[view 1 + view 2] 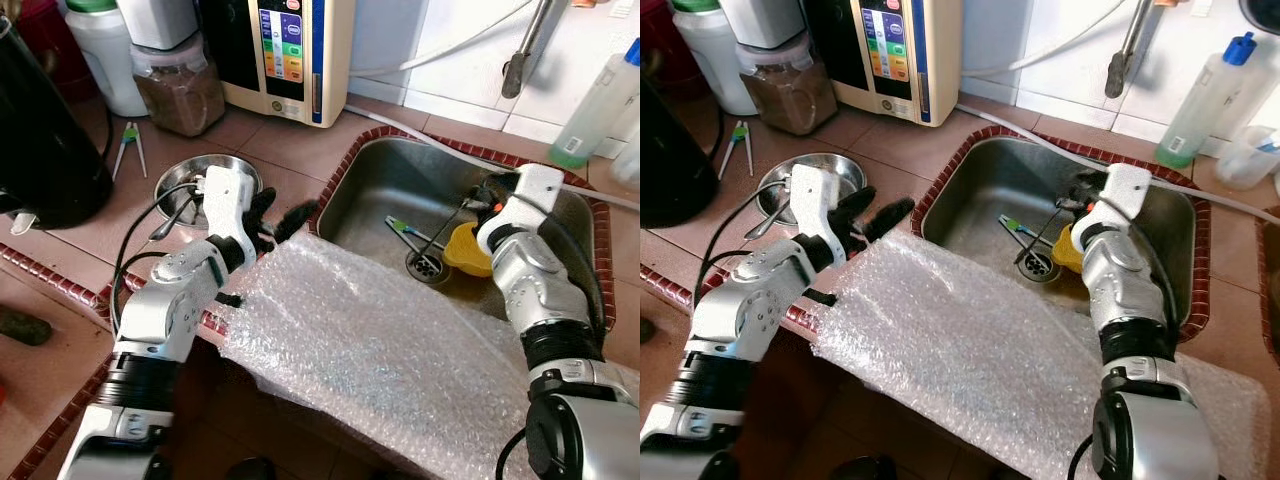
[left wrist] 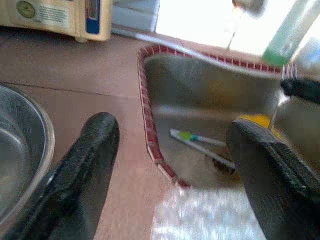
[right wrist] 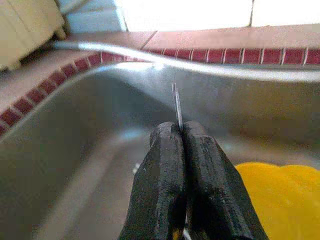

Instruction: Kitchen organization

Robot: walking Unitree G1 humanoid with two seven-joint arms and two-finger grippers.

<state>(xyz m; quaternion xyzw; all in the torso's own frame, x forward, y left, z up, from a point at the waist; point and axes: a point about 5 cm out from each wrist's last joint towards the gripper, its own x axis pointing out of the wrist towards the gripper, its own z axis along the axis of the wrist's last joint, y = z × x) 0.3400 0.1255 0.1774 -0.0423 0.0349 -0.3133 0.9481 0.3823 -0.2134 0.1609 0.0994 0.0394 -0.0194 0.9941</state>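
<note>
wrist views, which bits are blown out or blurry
Left wrist view: white tiled wall blown out, open left tool fingers soft, steel sink hazy. Right wrist view: tiles overexposed, right tool sharp, shut on thin metal utensil; yellow sponge-like object soft.

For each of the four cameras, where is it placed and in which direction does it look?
Left eye view: on the head, looking down at the sink and bubble wrap; both silver arms show.
Right eye view: beside it, same scene; left claw open over the wrap's edge.
Left wrist view: on the left wrist, facing the sink past a steel bowl.
Right wrist view: on the right wrist, inside the sink; right claw shut on a thin metal piece.
Shared: both wrist views show the yellow object.
</note>
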